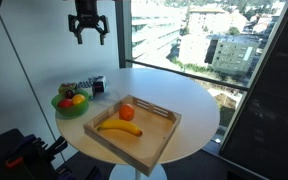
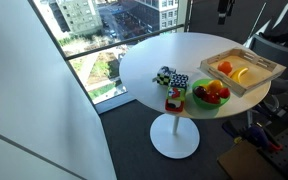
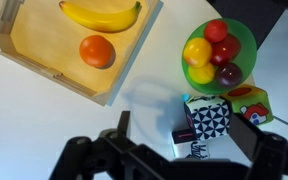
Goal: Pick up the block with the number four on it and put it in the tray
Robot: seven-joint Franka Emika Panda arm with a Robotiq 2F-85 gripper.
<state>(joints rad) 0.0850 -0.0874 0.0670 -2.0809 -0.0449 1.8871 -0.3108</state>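
Jaws spread above the worktop (image 3: 44, 120); the block (image 3: 189, 138) sits just beside a patterned cube (image 3: 210, 117), so they may seize both

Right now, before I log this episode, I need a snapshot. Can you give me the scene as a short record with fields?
gripper: gripper open, high above the table, holding nothing
cubes: small cubes clustered on the table beside the green bowl, outside the tray
number four: not readable in any view
tray: tray holds a banana and an orange fruit, no cube
bowl: filled with mixed fruit
task state: no cube picked up yet
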